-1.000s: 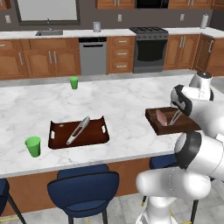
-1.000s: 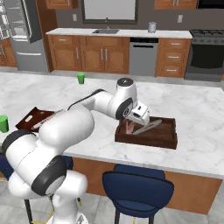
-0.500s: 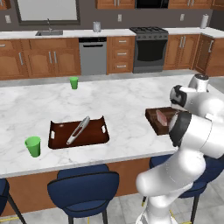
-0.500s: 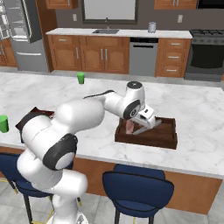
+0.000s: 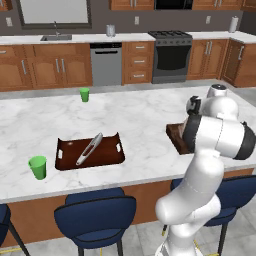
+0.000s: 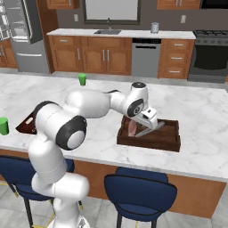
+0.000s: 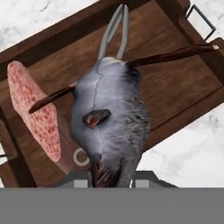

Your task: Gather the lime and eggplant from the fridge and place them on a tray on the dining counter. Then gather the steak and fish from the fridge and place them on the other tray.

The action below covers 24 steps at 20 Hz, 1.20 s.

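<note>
Your end effector (image 7: 111, 177) was clamped on the fish (image 7: 111, 127), holding it directly above the tray (image 7: 183, 83), beside the steak (image 7: 37, 109), ready for release.

Readable text: none in any of the three views.
Labels or brands: none can be made out on any surface.
Numbers or signs: none can be read.
</note>
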Motion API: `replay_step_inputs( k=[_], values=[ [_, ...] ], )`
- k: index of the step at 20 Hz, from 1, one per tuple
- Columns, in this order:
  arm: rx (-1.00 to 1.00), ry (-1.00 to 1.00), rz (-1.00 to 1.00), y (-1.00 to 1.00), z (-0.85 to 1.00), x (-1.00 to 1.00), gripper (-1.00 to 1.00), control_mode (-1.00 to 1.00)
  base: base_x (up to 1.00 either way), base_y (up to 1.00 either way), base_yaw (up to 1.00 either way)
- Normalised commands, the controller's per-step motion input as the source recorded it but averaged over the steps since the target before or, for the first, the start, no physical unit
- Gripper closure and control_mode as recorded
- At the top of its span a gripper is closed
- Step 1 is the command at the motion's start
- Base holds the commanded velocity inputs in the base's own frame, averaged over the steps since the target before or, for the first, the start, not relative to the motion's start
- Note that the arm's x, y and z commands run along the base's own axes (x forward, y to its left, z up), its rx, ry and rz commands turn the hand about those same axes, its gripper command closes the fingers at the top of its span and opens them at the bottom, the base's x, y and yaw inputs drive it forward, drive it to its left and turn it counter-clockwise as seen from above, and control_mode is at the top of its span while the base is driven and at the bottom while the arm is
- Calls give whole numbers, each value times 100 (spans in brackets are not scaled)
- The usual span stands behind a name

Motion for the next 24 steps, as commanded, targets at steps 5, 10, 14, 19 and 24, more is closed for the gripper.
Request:
replay_step_inputs(
  k=[5,10,14,19,24],
  values=[
    [3,0,-2,-7,-29,10,100,-100,0,0,0],
    [3,3,-2,-14,-29,10,100,-100,0,0,0],
    [1,7,-4,-4,-27,21,100,-100,0,0,0],
    [3,2,-3,-3,-17,18,100,-100,0,0,0],
    [2,1,-2,0,-12,2,-100,-100,0,0,0]
  ],
)
